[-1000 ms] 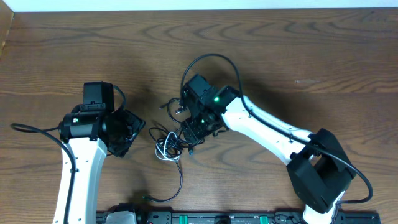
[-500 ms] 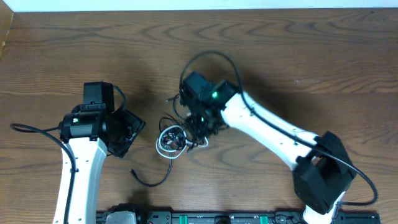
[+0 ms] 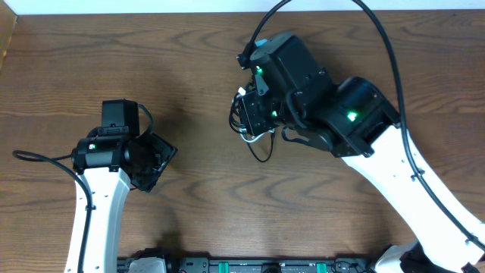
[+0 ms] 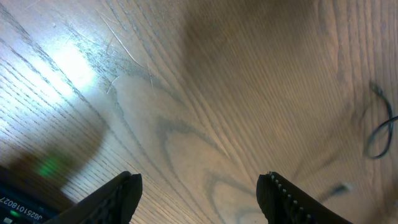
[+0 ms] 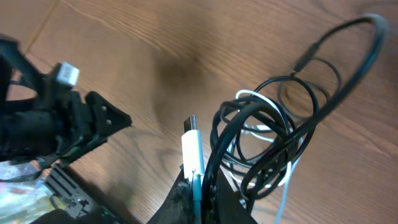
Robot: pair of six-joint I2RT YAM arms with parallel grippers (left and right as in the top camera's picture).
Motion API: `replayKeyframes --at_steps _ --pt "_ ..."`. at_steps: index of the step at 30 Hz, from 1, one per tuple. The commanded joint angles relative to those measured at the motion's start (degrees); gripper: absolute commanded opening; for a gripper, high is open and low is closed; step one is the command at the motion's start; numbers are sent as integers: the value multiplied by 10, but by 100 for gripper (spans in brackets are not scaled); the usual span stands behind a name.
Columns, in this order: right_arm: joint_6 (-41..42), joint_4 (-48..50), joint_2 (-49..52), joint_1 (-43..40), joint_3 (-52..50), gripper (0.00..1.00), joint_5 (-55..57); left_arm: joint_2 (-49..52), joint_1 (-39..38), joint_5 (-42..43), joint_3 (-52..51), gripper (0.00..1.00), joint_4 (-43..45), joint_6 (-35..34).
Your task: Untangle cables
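The right end effector (image 5: 199, 190) is closed tight on the cables (image 5: 273, 137) - its jaws pinch the black strands where they gather, with a white plug (image 5: 191, 152) standing up just beside the pinch. From there the bundle fans outward in several black loops, one white cord threaded through them. In the overhead view the bundle hangs right under that end effector (image 3: 254, 121), over the wooden desk (image 3: 91, 53); whether the lowest loop touches the wood I cannot tell.

The left end effector (image 4: 199, 199) is well apart from the bundle, jaws spread with only bare wood grain between them. Far out to one side of it a thin black cord loop shows. At the corner beside its finger sits a label (image 4: 18, 216) - a row of digits, cut off by the edge and too blurred to read whole.
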Motion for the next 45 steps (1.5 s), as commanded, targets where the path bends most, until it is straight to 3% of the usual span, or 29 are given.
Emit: replayKeyframes --at_steps 1,5,10,14,20,24,27,32,34,37,42,45 --pt "-26 -10 28 9 -26 1 26 0 2 -8 5 64 -2 -3" --pt "35 -17 33 8 -22 1 55 0 2 -8 5 64 -7 -3" --pt "35 0 11 5 58 1 11 0 2 -8 5 64 -7 -3" --pt "36 0 -26 -6 118 2 74 0 2 -8 5 65 -8 -3" --pt "36 -53 -33 -3 101 2 97 0 2 -8 5 65 -8 -3" --pt "36 -67 -5 3 20 7 61 0 2 -8 5 64 -8 -3" --pt "36 -53 25 6 -35 1 20 0 2 -7 5 64 -11 -3" --pt "35 -33 60 -2 -38 1 -40 0 2 -7 5 65 -13 -3" --pt "31 -38 58 -11 -16 8 -42 0 2 -7 5 66 -14 -3" --pt "0 -68 57 -26 33 49 -35 0 2 -8 5 65 -15 -3" --pt "-1 -125 57 -58 67 69 4 0 2 -8 5 65 -15 -3" --pt "-1 -135 61 -64 42 75 4 0 2 -8 5 64 -14 -3"
